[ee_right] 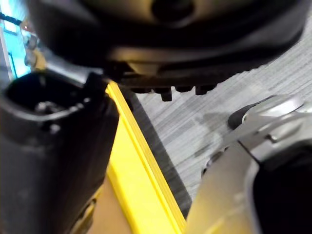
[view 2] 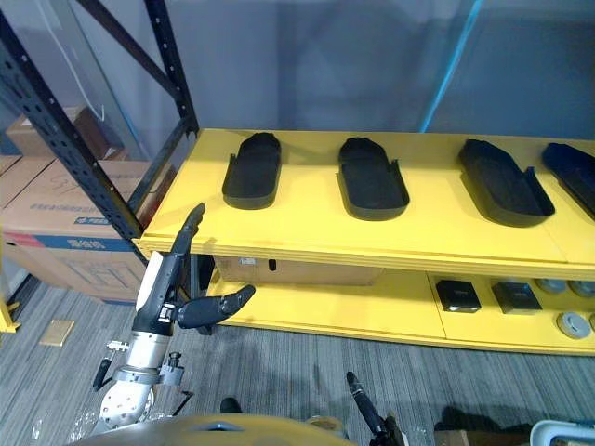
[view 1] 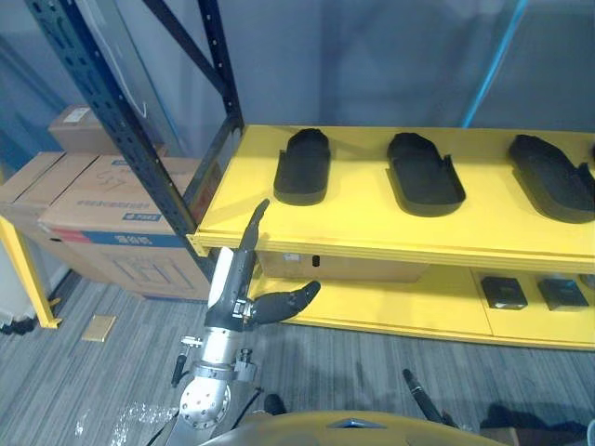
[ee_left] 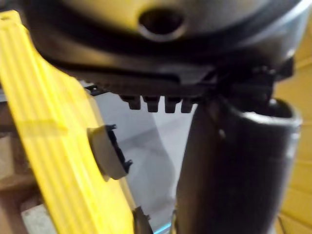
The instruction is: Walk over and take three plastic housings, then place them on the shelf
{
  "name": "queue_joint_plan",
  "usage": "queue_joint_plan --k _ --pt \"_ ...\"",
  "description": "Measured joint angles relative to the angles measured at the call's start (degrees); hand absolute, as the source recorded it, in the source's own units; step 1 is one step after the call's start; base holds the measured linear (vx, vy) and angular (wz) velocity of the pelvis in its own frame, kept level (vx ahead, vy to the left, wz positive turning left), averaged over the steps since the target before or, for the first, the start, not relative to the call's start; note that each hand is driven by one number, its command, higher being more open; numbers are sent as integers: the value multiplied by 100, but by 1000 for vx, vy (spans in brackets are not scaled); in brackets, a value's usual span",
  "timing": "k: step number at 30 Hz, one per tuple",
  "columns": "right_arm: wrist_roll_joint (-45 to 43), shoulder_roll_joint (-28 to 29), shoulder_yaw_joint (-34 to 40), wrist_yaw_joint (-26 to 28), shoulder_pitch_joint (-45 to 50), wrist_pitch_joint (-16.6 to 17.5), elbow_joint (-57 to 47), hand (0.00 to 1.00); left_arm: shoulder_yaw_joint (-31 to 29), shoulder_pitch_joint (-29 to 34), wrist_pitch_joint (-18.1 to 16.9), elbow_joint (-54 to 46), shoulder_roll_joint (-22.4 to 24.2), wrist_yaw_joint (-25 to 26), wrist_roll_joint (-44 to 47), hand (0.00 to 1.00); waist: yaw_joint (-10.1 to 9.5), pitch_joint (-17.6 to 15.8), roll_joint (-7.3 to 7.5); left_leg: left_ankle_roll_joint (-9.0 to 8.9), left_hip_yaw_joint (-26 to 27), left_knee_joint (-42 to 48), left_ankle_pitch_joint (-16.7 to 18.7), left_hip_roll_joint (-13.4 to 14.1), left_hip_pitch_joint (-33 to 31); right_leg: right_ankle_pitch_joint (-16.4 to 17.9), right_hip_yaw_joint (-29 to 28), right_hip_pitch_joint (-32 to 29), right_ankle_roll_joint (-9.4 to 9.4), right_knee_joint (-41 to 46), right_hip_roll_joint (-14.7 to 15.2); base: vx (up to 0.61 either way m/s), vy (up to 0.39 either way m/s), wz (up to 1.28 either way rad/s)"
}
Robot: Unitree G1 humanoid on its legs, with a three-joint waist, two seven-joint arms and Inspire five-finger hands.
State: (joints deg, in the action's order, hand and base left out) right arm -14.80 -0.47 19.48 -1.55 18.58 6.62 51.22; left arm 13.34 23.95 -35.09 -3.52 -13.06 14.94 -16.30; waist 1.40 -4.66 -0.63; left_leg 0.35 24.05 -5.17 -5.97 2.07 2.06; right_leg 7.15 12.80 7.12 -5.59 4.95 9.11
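Three black plastic housings (view 1: 303, 167) (view 1: 424, 172) (view 1: 553, 177) lie side by side, hollow side up, on the yellow shelf board (view 1: 353, 223). Another one (view 2: 572, 172) shows at the right edge. My left hand (view 1: 232, 274) is raised in front of the shelf's left front corner, below the leftmost housing. Its fingers are straight, the thumb (view 1: 288, 302) sticks out sideways, and it holds nothing. My right hand (view 1: 416, 388) hangs low near the floor with a finger stretched out and nothing in it. Its thumb (ee_right: 53, 161) shows close up beside the yellow shelf edge (ee_right: 141, 180).
A dark blue rack upright (view 1: 121, 121) stands at the shelf's left end, with stacked cardboard boxes (view 1: 112, 200) behind it. The lower yellow shelf carries small black boxes (view 1: 503, 293) and a cardboard box (view 1: 344, 268). Grey carpet (view 1: 353, 362) lies in front.
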Motion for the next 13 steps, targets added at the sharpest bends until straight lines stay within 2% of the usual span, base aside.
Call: queue_joint_plan --k 1,4,8,10,13 --pt "87 -8 1 7 -75 -8 112 100 -85 89 -173 233 -37 -5 15 100 6 28 45 5 -118 0 -3 -50 -61 34 107 1 -9 0 42 94 21 29" --pt "86 -38 0 42 -218 -49 309 100 -245 126 -341 932 -28 -8 54 100 -56 36 83 16 -168 0 8 -110 -56 67 136 30 -26 -2 87 113 25 14" --pt "86 -36 0 118 -345 -146 489 100 -482 144 -330 1961 -5 241 83 100 -120 -40 205 33 -239 0 15 -158 29 73 224 163 -27 -16 126 113 4 11" --pt "85 -24 -1 130 -396 -231 536 100 -653 195 -290 2433 55 391 115 100 -141 -47 271 12 -260 -1 31 -162 62 98 251 215 -8 -20 125 94 -15 5" --pt "54 -18 1 154 -491 -307 536 100 -927 236 103 3259 297 401 507 100 -186 -109 295 -19 -265 -1 58 -160 129 108 269 303 8 -44 121 55 -11 1"
